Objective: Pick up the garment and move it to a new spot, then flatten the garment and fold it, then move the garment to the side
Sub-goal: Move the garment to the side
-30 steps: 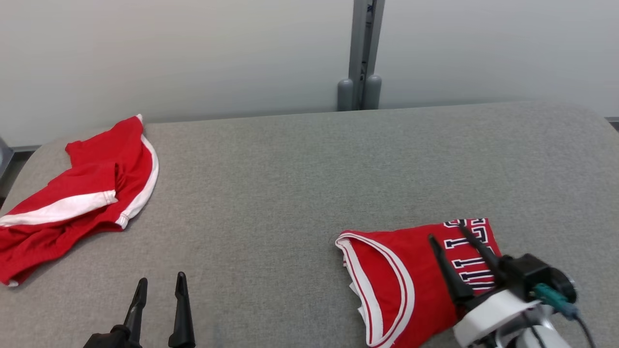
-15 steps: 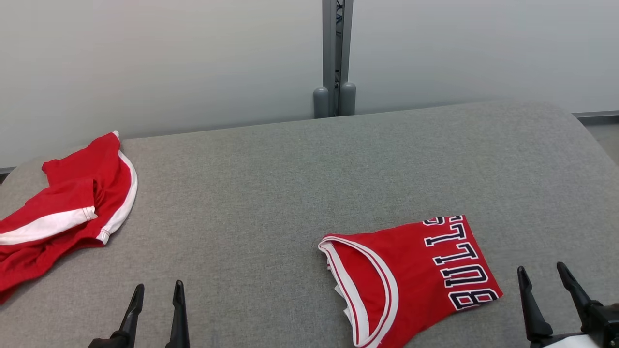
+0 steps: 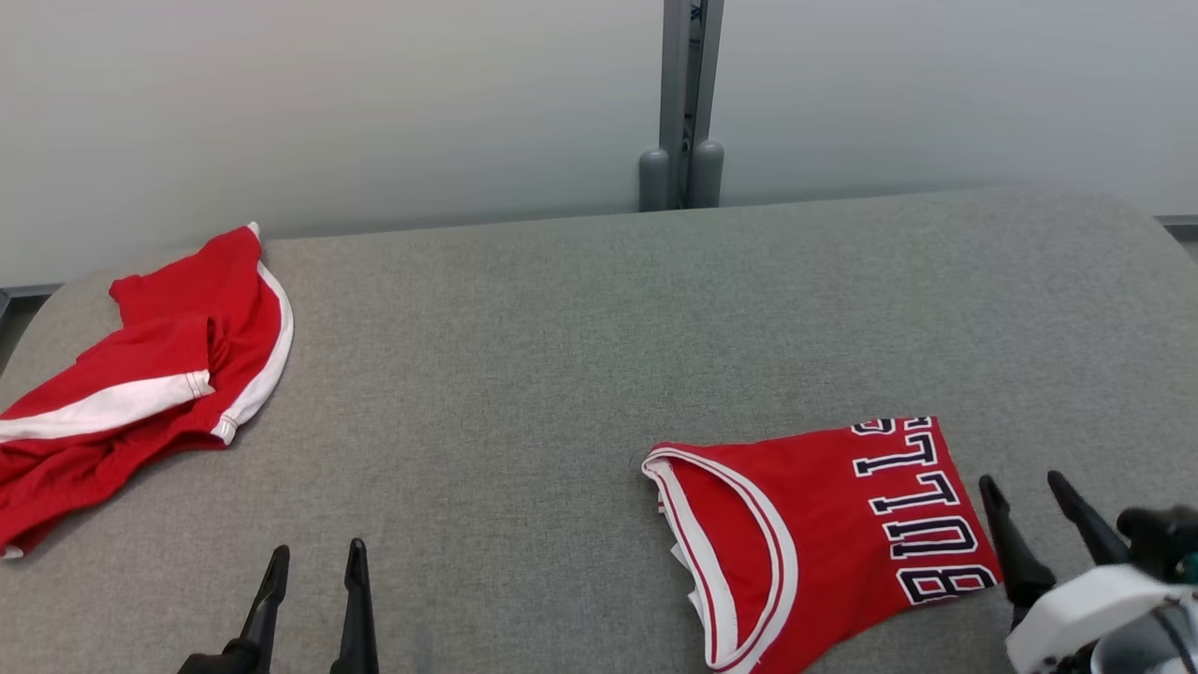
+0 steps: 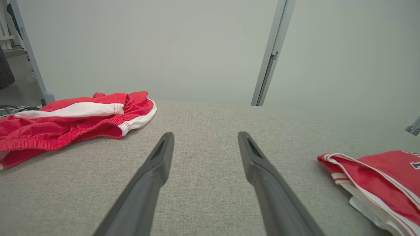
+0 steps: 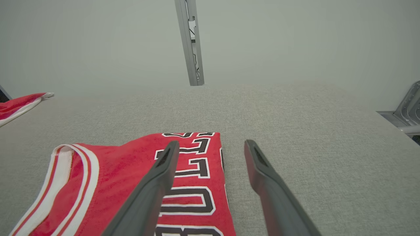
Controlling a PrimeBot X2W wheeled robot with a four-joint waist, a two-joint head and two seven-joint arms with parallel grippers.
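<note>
Showing, nearest the camera, both grippers at the front of a grey fabric-covered table [image 3: 580, 346]. Right gripper [image 3: 1020, 480]: fingers spread, holding nothing, just right of the folded red Bulls jersey [image 3: 824, 534]. In the right wrist view one finger [image 5: 154, 186] overlaps the jersey's black-and-white lettering; contact cannot be judged. Left gripper [image 3: 316, 549]: fingers likewise apart and empty, well to the left of the jersey, over bare cloth. The jersey lies flat, its white-trimmed neckline on its left and its lettered edge on its right. Red shorts with a white stripe [image 3: 159, 374] lie crumpled far left of the jersey and farther back, at the table's edge. Beyond the jersey, the table ends at a pale grey wall [image 3: 374, 112] divided by a metal post [image 3: 688, 94].
</note>
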